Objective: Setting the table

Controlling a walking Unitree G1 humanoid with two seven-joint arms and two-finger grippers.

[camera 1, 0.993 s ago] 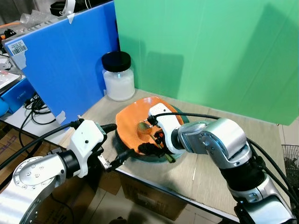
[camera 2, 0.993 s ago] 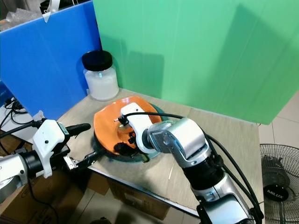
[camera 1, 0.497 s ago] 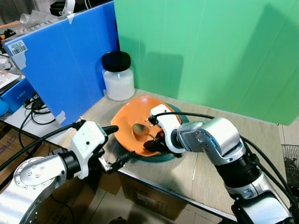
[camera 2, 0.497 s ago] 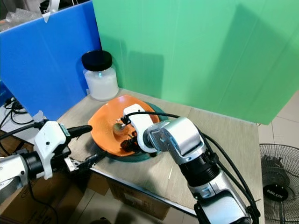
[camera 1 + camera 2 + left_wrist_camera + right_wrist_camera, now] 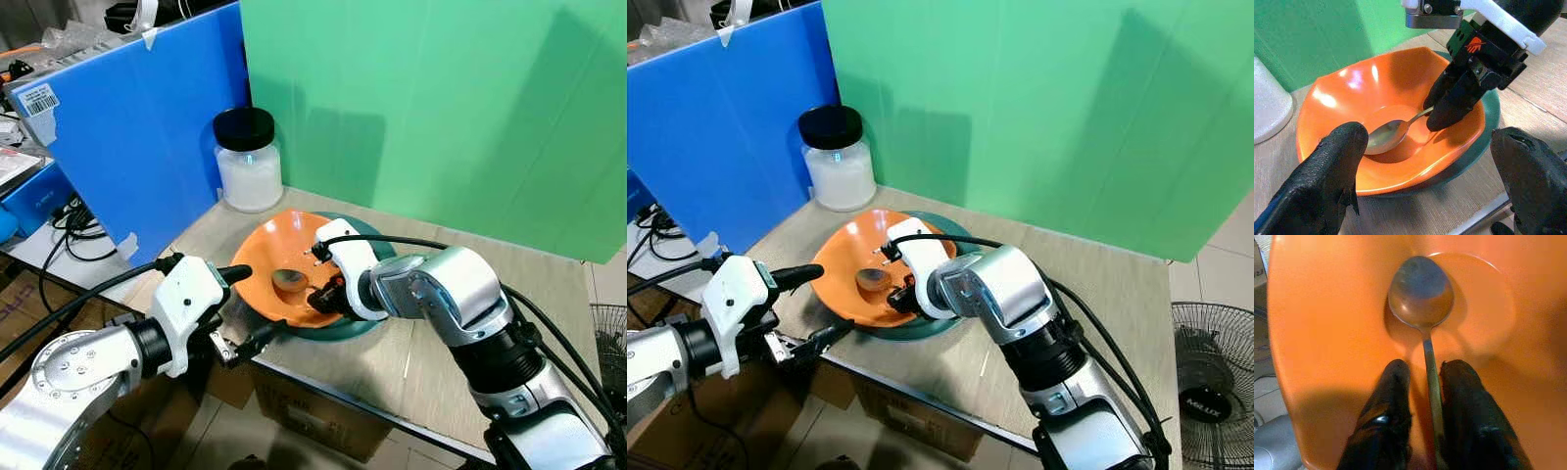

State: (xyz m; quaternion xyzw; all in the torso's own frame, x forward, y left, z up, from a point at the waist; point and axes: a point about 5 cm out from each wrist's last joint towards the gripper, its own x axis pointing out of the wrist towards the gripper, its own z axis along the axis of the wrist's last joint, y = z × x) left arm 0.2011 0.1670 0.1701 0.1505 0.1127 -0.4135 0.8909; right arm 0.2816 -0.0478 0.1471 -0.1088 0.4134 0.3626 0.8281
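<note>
A green backdrop (image 5: 441, 108) and a blue board (image 5: 137, 117) stand behind the wooden worktop (image 5: 470, 333), where a white jar (image 5: 248, 162) with a black lid sits near the back corner. An orange bowl (image 5: 265, 259) rests on a teal plate (image 5: 367, 323) at the front edge. A spoon (image 5: 1422, 298) lies inside, its bowl at the centre and its handle running back between the right tool's (image 5: 1425, 401) fingers, which are open around it. The left tool (image 5: 240, 308) hangs released just off the worktop's edge, facing the orange bowl.

Orange bowl (image 5: 265, 269) on teal plate (image 5: 377, 318), holding silver spoon (image 5: 1422, 298).
</note>
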